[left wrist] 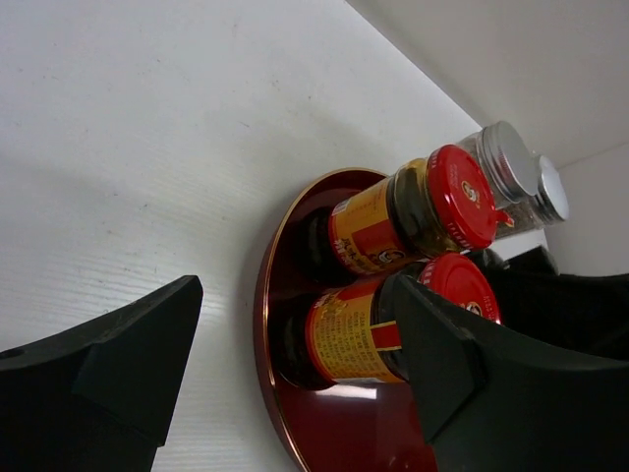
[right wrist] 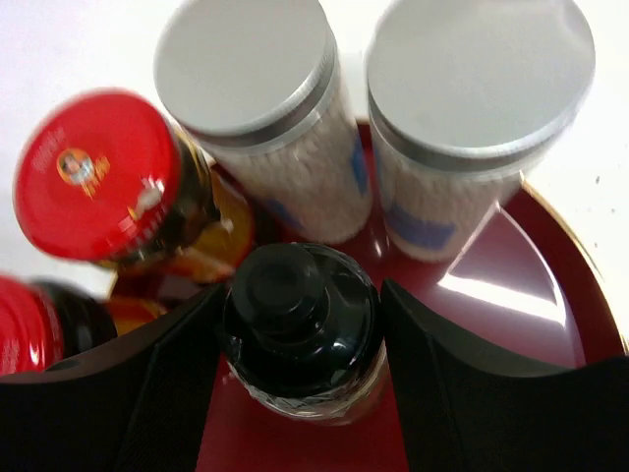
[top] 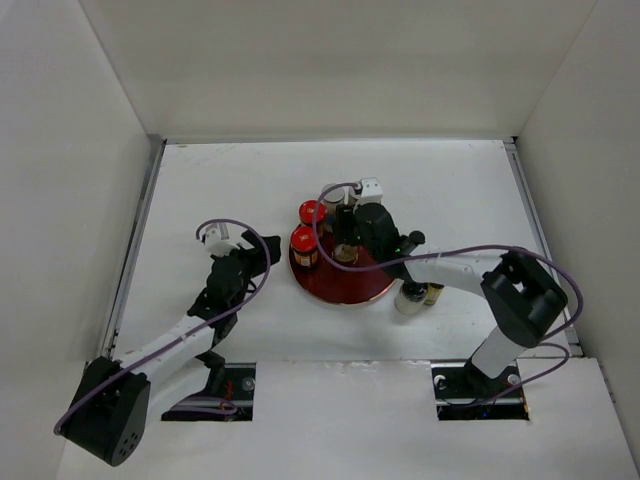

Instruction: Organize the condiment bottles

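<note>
One black-capped bottle (right wrist: 300, 320) stands clamped in the right claw (right wrist: 300, 295) on the tray (right wrist: 511, 324); the left claw (left wrist: 293, 295) gapes empty.

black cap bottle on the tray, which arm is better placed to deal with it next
Right. The right fingers flank the black-capped bottle on the tray; the left fingers stand open at the tray's left edge, two red-capped jars in between.

The tray (right wrist: 560, 295) is finished smooth and glossy, and light is reflected in it. On the tray, the silver lids (right wrist: 246, 64) are seen as matt metal, the red lids (right wrist: 98, 172) as shiny, and the black-capped bottle (right wrist: 295, 305) as glossy plastic.
</note>
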Controlling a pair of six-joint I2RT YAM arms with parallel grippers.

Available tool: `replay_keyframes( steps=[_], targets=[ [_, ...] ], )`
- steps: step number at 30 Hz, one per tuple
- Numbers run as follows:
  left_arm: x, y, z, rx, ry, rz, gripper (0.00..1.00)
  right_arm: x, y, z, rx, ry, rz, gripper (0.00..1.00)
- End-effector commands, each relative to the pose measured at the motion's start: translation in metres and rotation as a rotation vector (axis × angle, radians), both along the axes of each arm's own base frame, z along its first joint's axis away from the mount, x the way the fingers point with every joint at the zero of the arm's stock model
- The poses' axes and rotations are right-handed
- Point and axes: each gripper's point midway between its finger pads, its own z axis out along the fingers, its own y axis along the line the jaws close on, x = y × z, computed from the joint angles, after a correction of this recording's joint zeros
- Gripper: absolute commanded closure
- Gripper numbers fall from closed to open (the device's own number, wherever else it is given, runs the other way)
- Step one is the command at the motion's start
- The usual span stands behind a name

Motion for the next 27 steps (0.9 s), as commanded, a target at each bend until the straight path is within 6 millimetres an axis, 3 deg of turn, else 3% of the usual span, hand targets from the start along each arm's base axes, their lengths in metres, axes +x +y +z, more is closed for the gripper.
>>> replay_keyframes(
  steps=[1, 5, 11, 14, 18, 20, 22, 24, 25, 27],
  targets=[
    [0.003, -0.005, 0.010, -0.019, -0.055, -0.021, 0.22, 0.030, 0.013, 0.052, 0.095, -0.137, -0.059, 0.50],
    [0.003, -0.007, 0.004, -0.016, -0.048, -0.022, 0.22, 0.037, 0.020, 0.044, 0.096, -0.130, -0.069, 0.44],
    [0.003, -0.009, 0.004, -0.016, -0.049, -0.030, 0.22, 0.033, 0.021, 0.047, 0.090, -0.137, -0.091, 0.21],
    [0.002, -0.008, 0.004, -0.015, -0.051, -0.029, 0.22, 0.018, 0.016, 0.062, 0.123, -0.141, -0.081, 0.14],
    [0.002, -0.006, 0.007, -0.019, -0.064, -0.022, 0.22, -0.013, 0.004, 0.101, 0.176, -0.185, -0.056, 0.10],
    [0.001, -0.008, 0.008, -0.021, -0.067, -0.029, 0.23, -0.031, -0.012, 0.121, 0.213, -0.210, -0.054, 0.16],
    [0.000, -0.009, 0.016, -0.026, -0.089, -0.037, 0.25, -0.052, -0.032, 0.131, 0.239, -0.215, -0.060, 0.41],
    [-0.002, -0.008, 0.029, -0.037, -0.128, -0.038, 0.28, -0.075, -0.055, 0.127, 0.238, -0.178, -0.082, 0.65],
    [-0.003, -0.008, 0.035, -0.041, -0.146, -0.040, 0.29, -0.087, -0.067, 0.120, 0.232, -0.138, -0.097, 0.70],
    [-0.007, -0.009, 0.041, -0.045, -0.165, -0.051, 0.29, -0.112, -0.090, 0.104, 0.210, -0.045, -0.123, 0.70]
  ],
)
